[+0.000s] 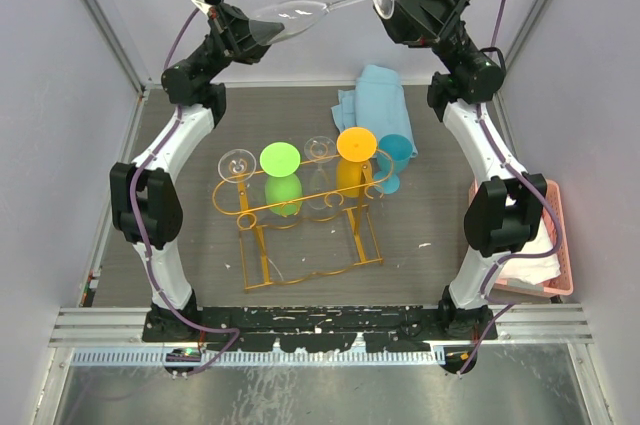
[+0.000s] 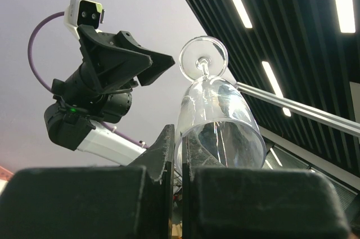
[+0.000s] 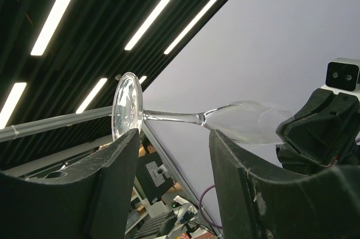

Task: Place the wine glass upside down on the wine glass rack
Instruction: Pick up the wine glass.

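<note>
Your left pincer [image 1: 262,36] pinches the fragile, slippery wine glass [image 1: 297,16] by the bowl; take its stem with your open right pincer [image 3: 173,138].

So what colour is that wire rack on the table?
Orange-gold wine glass rack, clearest in the top external view.
</note>
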{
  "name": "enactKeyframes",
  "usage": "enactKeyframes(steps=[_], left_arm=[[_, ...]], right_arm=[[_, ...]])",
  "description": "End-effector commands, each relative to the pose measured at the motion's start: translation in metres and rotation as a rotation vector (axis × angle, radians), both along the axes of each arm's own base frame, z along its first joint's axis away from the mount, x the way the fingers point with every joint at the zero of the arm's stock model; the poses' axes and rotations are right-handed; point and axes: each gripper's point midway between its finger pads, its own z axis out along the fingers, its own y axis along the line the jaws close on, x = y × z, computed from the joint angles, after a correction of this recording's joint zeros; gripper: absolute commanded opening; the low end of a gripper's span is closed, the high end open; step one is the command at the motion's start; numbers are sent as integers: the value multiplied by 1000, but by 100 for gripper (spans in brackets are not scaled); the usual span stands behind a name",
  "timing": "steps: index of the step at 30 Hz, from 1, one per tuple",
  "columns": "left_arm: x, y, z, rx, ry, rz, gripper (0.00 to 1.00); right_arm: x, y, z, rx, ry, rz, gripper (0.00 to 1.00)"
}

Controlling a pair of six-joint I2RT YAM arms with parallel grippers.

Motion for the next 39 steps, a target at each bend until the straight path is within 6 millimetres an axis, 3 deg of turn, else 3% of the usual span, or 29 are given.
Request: enactKeyframes(steps=[1, 13, 29, 33, 39], left_arm=[[-18, 9, 20, -60, -28, -35, 0], [-15, 8, 14, -55, -12, -29, 0], [-13, 9, 15, -65, -11, -23, 0], [-13, 8, 14, -64, -10, -25, 0], [-11, 8, 12, -60, -6, -25, 0]], right_arm=[[-38, -13, 31, 54, 6, 141, 57], [-57, 7, 42, 38, -13, 196, 56], [-65, 4, 44, 76, -12, 211, 39], [-67, 3, 46, 80, -19, 210, 31], [-67, 0, 48, 99, -14, 215, 10]])
